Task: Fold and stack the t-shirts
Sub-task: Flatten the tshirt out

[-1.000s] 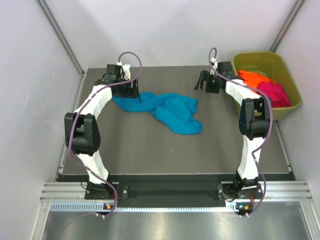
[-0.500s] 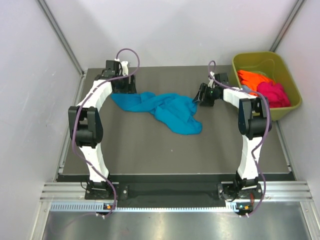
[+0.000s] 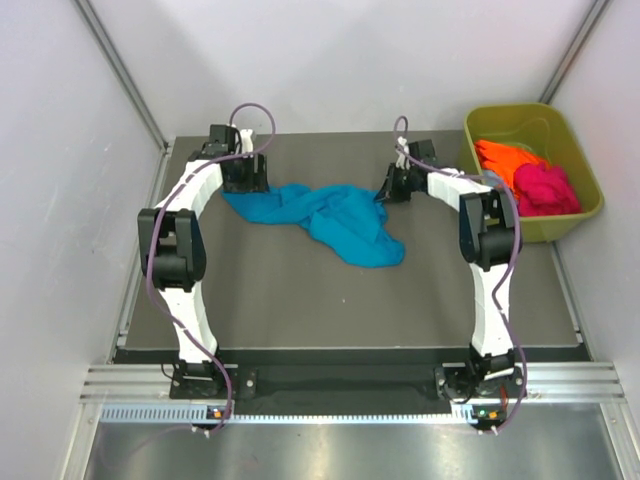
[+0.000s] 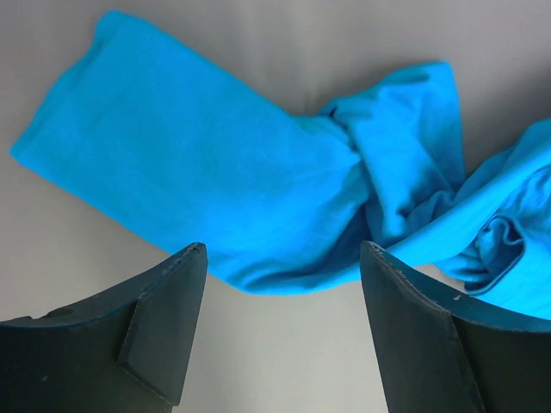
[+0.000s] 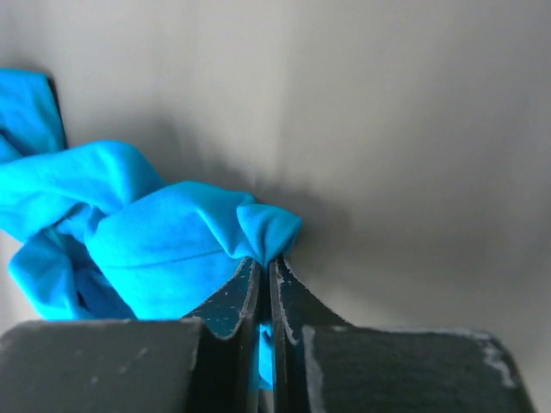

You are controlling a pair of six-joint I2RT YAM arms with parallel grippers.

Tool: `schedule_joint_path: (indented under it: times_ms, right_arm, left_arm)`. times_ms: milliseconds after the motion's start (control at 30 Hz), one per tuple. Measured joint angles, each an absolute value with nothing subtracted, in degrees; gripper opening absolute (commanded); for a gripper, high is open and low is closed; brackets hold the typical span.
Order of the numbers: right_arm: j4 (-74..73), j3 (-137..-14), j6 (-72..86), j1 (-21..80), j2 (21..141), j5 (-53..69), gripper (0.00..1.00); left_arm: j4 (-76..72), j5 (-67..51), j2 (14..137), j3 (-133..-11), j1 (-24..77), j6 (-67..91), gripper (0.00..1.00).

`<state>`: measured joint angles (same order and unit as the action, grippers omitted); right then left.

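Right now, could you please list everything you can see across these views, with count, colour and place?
teal-blue cloth t-shirt: one, teal-blue, crumpled on the table between the two grippers
orange cloth shirt: one, orange, inside the tub, toward its left
magenta-pink cloth shirt: one, magenta-pink, inside the tub, beside the orange one
olive-green plastic tub: one, olive-green, at the table's far right corner
dark grey table: one, dark grey, under the teal-blue shirt
left gripper: one, black fingers, open, over the teal-blue shirt's left end
right gripper: one, black fingers, shut on the teal-blue shirt's right edge
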<state>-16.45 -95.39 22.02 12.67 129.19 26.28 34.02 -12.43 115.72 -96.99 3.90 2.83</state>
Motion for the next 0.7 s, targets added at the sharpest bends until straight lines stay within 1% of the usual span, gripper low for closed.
schedule_joint_path:
  times_ms: [200, 267, 367, 467, 567, 667, 700]
  right_arm:
    - [-19.6, -103.8, 12.2, 13.0, 128.6, 22.5, 0.0]
    - [-20.4, -104.7, 7.0, 13.4, 126.1, 20.9, 0.0]
    - [-23.1, -104.2, -0.9, 15.2, 119.3, 19.7, 0.0]
    - [-24.8, -99.9, -8.6, 18.9, 110.2, 19.6, 0.0]
    - [-28.4, -93.2, -15.6, 25.1, 100.9, 20.9, 0.0]
    - [-31.8, -86.4, -19.8, 31.9, 95.6, 22.8, 0.0]
    - [-32.7, -84.2, -20.7, 33.9, 94.8, 23.2, 0.13]
  left_arm:
    - [34.0, -12.3, 115.7, -95.6, 3.8, 3.1, 0.76]
    - [33.7, -12.0, 115.6, -95.6, 3.7, 3.5, 0.76]
    - [33.4, -12.1, 115.6, -95.6, 3.4, 4.5, 0.76]
    - [33.1, -12.7, 115.6, -95.5, 2.7, 5.5, 0.76]
    - [32.9, -13.8, 115.6, -95.4, 1.8, 6.1, 0.76]
    - [32.2, -14.6, 115.4, -94.9, 1.0, 6.2, 0.76]
    - [32.0, -14.9, 115.3, -94.7, 0.9, 6.2, 0.76]
